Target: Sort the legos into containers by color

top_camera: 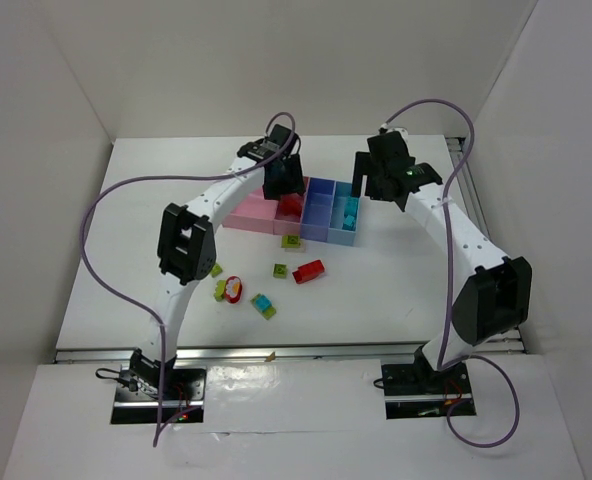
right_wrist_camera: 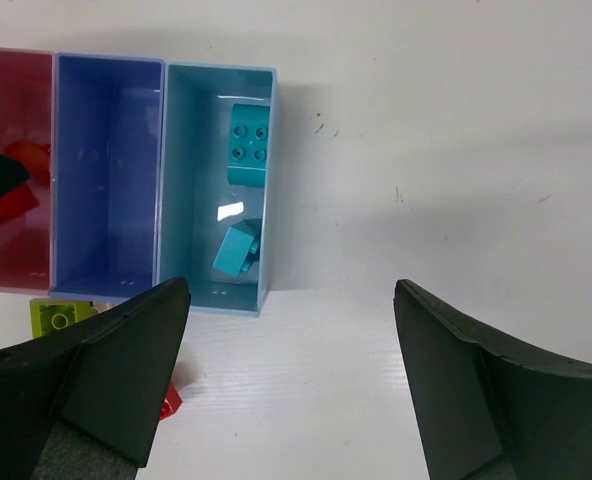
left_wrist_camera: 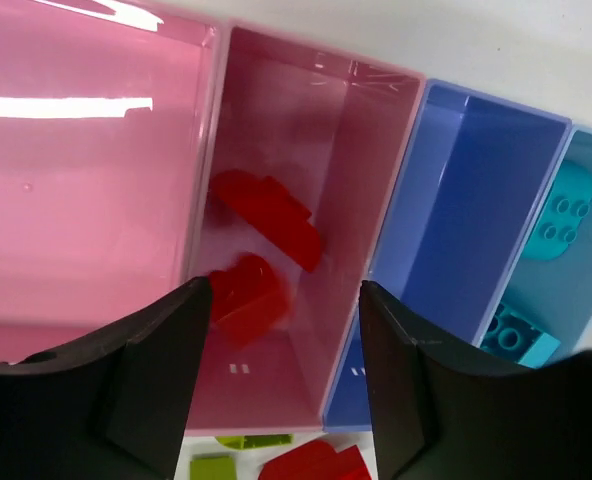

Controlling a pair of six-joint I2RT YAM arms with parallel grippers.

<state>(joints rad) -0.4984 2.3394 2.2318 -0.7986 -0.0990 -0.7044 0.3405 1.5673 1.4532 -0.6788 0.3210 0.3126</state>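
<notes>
Left pincer [left_wrist_camera: 282, 300]: spread, over pink bin [left_wrist_camera: 376, 160] with red bricks [left_wrist_camera: 271, 215].
Right pincer [right_wrist_camera: 291, 300]: spread, empty, near light blue bin [right_wrist_camera: 201, 120].

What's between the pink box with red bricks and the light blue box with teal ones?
A darker blue bin, with no bricks in it, sits between the pink bin and the light blue bin. The right wrist view shows it.

a robotics lab test cell: a white worktop [top_camera: 396, 270] boxed in by plain white walls [top_camera: 46, 150], with 2 arms, left [top_camera: 216, 200] and right [top_camera: 456, 230], bolted at its near edge and trailing purple cables [top_camera: 85, 222].
</notes>
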